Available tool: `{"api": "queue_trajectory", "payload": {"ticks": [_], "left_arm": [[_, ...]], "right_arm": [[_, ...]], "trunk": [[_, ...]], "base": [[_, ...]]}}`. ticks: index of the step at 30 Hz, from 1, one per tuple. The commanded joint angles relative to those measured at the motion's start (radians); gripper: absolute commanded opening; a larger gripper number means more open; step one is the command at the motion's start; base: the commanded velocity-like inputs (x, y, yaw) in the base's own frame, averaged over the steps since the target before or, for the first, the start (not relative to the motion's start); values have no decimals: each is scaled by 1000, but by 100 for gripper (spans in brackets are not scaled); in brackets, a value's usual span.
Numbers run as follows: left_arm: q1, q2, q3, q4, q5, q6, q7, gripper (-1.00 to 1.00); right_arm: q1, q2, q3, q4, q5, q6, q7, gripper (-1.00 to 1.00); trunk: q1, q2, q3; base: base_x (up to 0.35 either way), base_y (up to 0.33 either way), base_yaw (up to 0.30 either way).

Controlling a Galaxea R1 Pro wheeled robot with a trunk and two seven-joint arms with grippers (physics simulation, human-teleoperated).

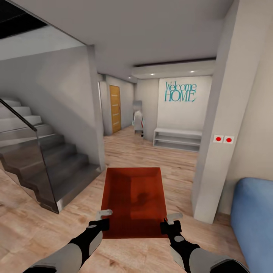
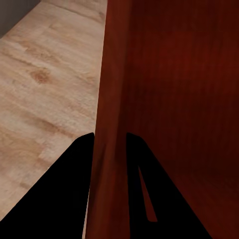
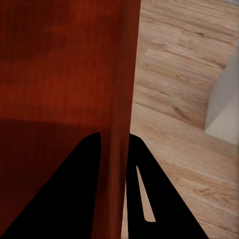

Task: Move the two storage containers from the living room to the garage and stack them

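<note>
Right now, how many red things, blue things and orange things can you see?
Red: 3 (storage container, two wall buttons)
Blue: 2 (sofa, Welcome HOME sign)
Orange: 1 (door)
Total: 6

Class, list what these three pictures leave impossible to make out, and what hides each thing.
- Storage container underside: head view, hidden by its own walls.
- Staircase top: head view, cut by the left edge.
- Blue sofa: head view, cut by the right edge.
- Container wall gripped part: left wrist view, covered by the black jaws.
</note>
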Motion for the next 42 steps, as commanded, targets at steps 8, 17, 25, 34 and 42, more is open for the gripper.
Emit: {"api": "queue_trajectory", "payload": {"ticks": [8, 17, 25, 34, 42], "left_arm": [[0, 34, 10, 2, 10, 3, 26, -100], [0, 34, 10, 2, 10, 3, 26, -100], [0, 34, 10, 2, 9, 3, 26, -100], [0, 34, 10, 2, 9, 3, 26, -100], [0, 34, 10, 2, 9, 3, 26, -100]], "right_arm": [[-1, 1, -12, -2, -9, -25, -4, -100], [-1, 0, -12, -2, -9, -25, -4, -100], [-1, 1, -13, -2, -9, -25, -4, -100], [-1, 2, -12, -2, -9, -25, -5, -100], [-1, 2, -13, -2, -9, -25, -5, -100]], "trunk": [[1, -1, -2], [1, -1, -2], [1, -1, -2], [1, -1, -3], [1, -1, -6]], "base": [[321, 0, 0], [322, 0, 0], [321, 0, 0], [321, 0, -109], [321, 0, -159]]}}
